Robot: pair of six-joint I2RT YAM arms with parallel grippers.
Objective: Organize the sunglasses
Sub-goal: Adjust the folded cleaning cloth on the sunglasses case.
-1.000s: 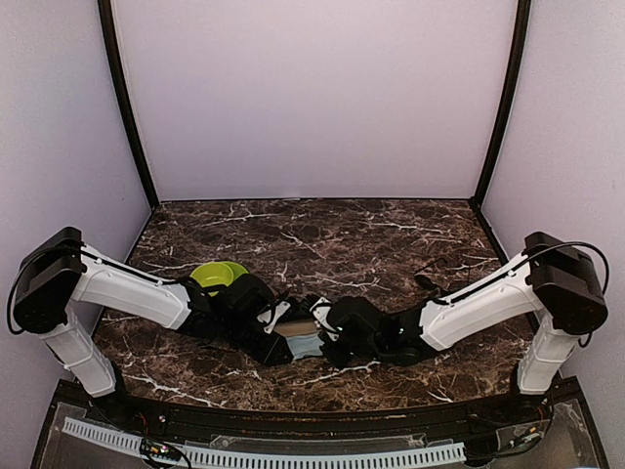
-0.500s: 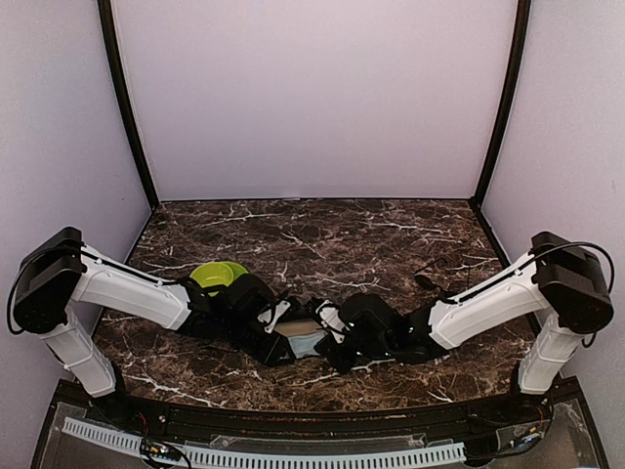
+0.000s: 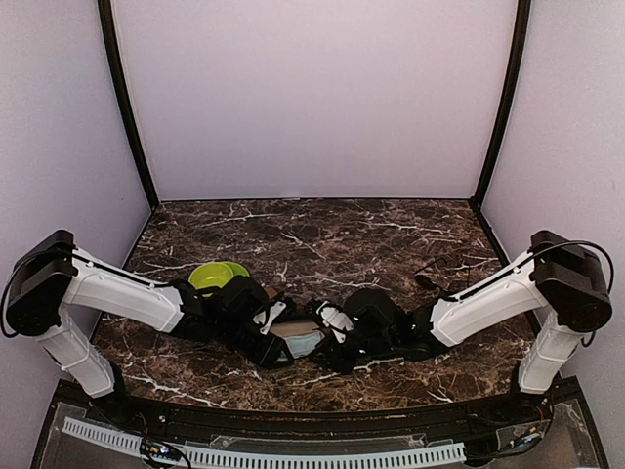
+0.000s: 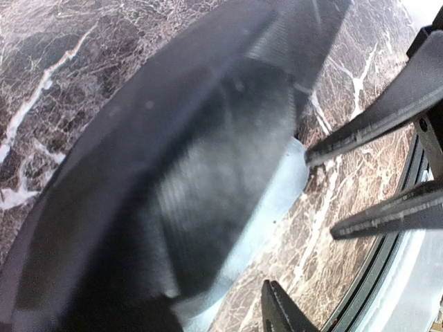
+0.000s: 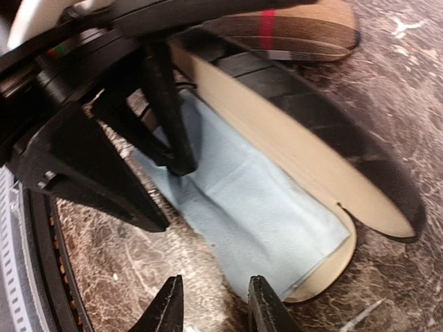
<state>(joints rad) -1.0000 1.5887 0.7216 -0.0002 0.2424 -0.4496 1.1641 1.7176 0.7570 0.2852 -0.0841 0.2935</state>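
Note:
An open case (image 5: pixel 325 187) with a tan lining and black lid lies at the table's front middle. A light blue cloth (image 5: pixel 256 207) is spread over its lower half and spills onto the marble. My right gripper (image 5: pixel 216 304) is open just in front of the cloth's edge, nothing between its fingers. My left gripper (image 5: pixel 168 195) is open too, one finger (image 5: pixel 166 117) tipped onto the cloth's far end. In the left wrist view the blurred dark lid (image 4: pixel 173 173) fills about half the frame. What looks like a pair of sunglasses (image 3: pixel 426 280) lies on the right.
A second striped case (image 5: pixel 291 31) lies shut behind the open one. A lime green bowl (image 3: pixel 217 276) stands behind my left arm. Both arms (image 3: pixel 127 293) (image 3: pixel 479 303) lie low across the front of the marble table. The table's front edge (image 3: pixel 312 405) is close by.
My right gripper has opened and drawn back a little to the right. My left gripper's fingers have spread wider. More of the blue cloth shows between the two grippers.

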